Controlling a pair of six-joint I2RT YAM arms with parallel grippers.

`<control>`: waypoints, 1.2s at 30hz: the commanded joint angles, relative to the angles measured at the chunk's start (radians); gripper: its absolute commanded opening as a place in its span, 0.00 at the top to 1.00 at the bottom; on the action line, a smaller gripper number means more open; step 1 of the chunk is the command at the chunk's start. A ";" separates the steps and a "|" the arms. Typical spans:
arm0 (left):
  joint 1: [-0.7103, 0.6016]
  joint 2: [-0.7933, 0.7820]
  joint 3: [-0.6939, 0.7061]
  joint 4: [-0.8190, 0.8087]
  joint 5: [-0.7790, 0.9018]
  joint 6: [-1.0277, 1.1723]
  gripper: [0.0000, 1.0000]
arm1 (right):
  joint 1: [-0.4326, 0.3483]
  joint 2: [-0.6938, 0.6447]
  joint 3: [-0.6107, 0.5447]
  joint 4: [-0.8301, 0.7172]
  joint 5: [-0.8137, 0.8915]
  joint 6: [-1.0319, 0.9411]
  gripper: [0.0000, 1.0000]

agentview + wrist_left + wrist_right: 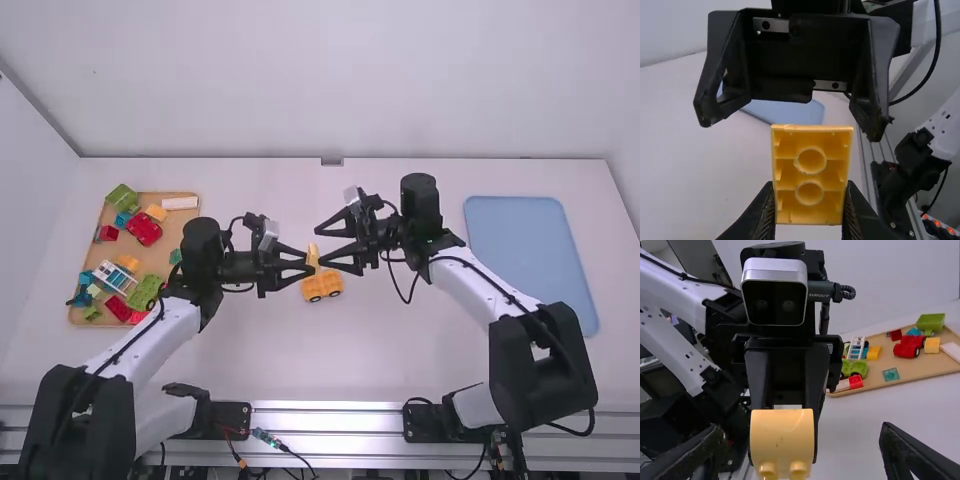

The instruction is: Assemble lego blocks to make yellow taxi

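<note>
In the high view my left gripper (pixel 309 265) is near the middle of the table, shut on a yellow block (pixel 313 252). My right gripper (pixel 321 248) faces it, open, its fingers spread around the block's far side without touching it. A yellow wheeled car body (pixel 322 287) is just nearer the camera, below both grippers. The left wrist view shows the block's hollow underside (pixel 810 175) between the fingertips of my left gripper (pixel 809 210). In the right wrist view, the block (pixel 782 437) has its studs pointing down, between the spread fingers of my right gripper (pixel 797 450).
A wooden tray (pixel 180 240) of several coloured blocks, including a red car (pixel 144 231) and a green one (pixel 146 292), lies left of the left arm. A blue tray (pixel 530 250) lies at the right, beyond the right arm.
</note>
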 commanded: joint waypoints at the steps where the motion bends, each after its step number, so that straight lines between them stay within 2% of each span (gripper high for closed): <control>1: -0.001 0.001 0.047 -0.011 -0.010 0.048 0.99 | 0.011 0.010 -0.001 0.005 -0.018 0.013 0.19; 9: -0.001 0.001 0.050 0.010 -0.067 0.047 0.99 | 0.018 0.010 -0.001 0.011 -0.017 0.011 0.23; 13: -0.001 0.022 0.050 0.053 -0.057 0.040 0.98 | 0.018 0.010 -0.001 0.048 -0.070 0.030 0.38; 17: -0.001 0.058 0.050 0.092 -0.049 0.009 0.99 | 0.019 0.010 -0.001 0.045 -0.070 0.030 0.41; 23: -0.001 0.134 0.050 0.226 0.023 -0.025 0.99 | 0.019 0.010 -0.001 0.045 -0.070 0.029 0.55; 28: -0.001 0.161 0.050 0.266 -0.008 -0.066 0.99 | 0.018 0.010 -0.001 0.045 -0.069 0.029 0.59; 36: 0.000 0.163 0.050 0.297 -0.034 -0.117 0.99 | 0.019 0.010 -0.006 0.017 -0.058 -0.009 0.56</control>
